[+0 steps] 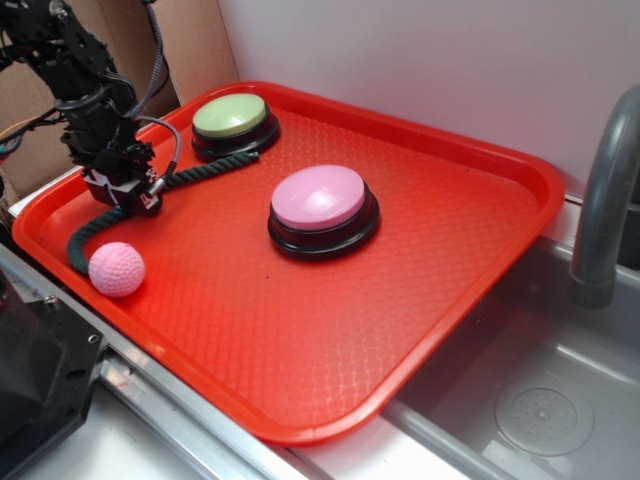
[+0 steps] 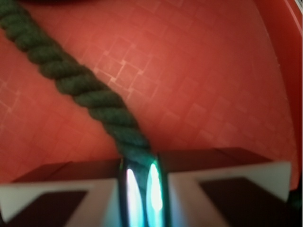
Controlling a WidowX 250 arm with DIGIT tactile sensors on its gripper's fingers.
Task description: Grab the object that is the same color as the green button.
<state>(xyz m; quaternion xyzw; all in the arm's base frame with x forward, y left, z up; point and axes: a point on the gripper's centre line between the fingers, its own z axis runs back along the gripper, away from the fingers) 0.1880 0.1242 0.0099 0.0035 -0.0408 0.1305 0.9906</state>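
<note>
Rope (image 1: 205, 172), dark green and twisted, is what I am after: from the exterior view it lies on the red tray (image 1: 450, 250), running from the base of the green button (image 1: 231, 117) at the far left, under my gripper (image 1: 128, 198), then curling toward the near-left rim beside the pink ball (image 1: 116, 268). The pink button (image 1: 319, 198) sits well apart, mid-tray. This view places me partway along the rope but hides my fingertips. The wrist view shows what that one cannot: the rope (image 2: 80, 85) comes diagonally from the upper left and disappears between my fingers (image 2: 94, 198), which look pressed against its strands with only a narrow gap. I judge it light, soft and limp, rough enough not to slip; pinched partway along, both ends should sag and trail.
</note>
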